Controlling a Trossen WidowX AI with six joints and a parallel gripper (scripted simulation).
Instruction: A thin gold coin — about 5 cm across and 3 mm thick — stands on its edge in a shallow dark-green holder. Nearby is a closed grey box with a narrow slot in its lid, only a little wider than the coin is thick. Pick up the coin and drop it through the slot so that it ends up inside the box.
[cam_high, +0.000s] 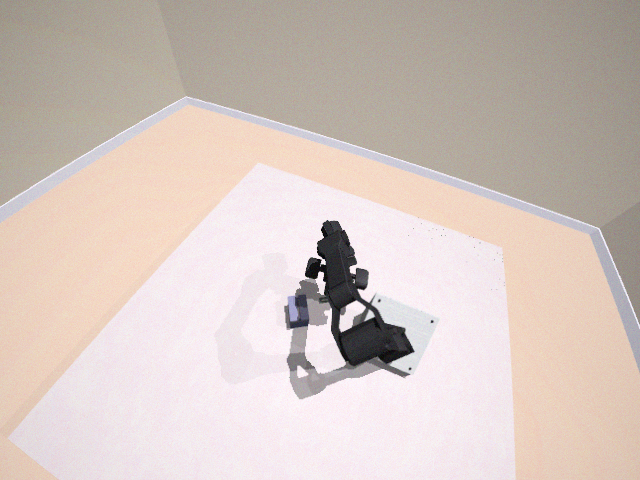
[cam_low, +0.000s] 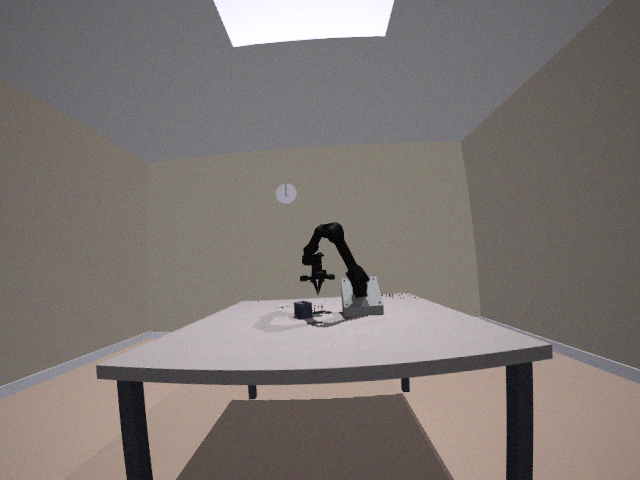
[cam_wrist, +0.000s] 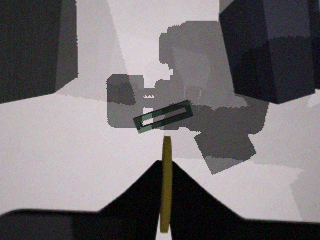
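My gripper (cam_low: 317, 293) (cam_wrist: 164, 167) points down, shut on the thin gold coin (cam_wrist: 167, 187). The coin is seen edge-on between the fingertips and is raised above the table. The dark-green holder (cam_high: 323, 299) (cam_wrist: 188, 108) lies on the table below, empty, just ahead of the coin in the wrist view and turned at a clear angle to it. The closed box (cam_high: 293, 310) (cam_low: 302, 310) (cam_wrist: 277, 60) looks blue-grey. It stands at the upper right in the wrist view, off to the side of the fingers. Its slot cannot be made out clearly.
The arm's pale base plate (cam_high: 421, 330) (cam_low: 377, 294) stands right of the box in the top and exterior views. A dark grey block (cam_wrist: 30, 50) fills the wrist view's upper left. Arm shadows fall around the holder and box on the white table (cam_high: 155, 361) (cam_low: 232, 351).
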